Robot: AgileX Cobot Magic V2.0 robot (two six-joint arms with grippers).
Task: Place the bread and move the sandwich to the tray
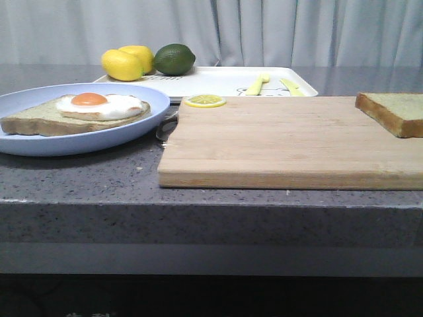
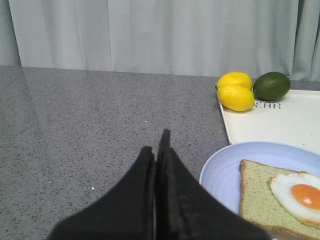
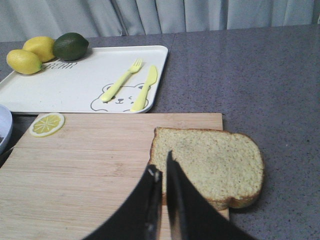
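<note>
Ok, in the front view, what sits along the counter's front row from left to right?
Pale-blue plate with the egg-topped slice → lemon slice → wooden cutting board → bread at the board's right end.

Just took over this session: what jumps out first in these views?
The fried egg with its orange yolk, on a bread slice in the pale-blue plate at left. Behind it, two lemons and an avocado sit on the white tray. Another bread slice overhangs the cutting board at right.
</note>
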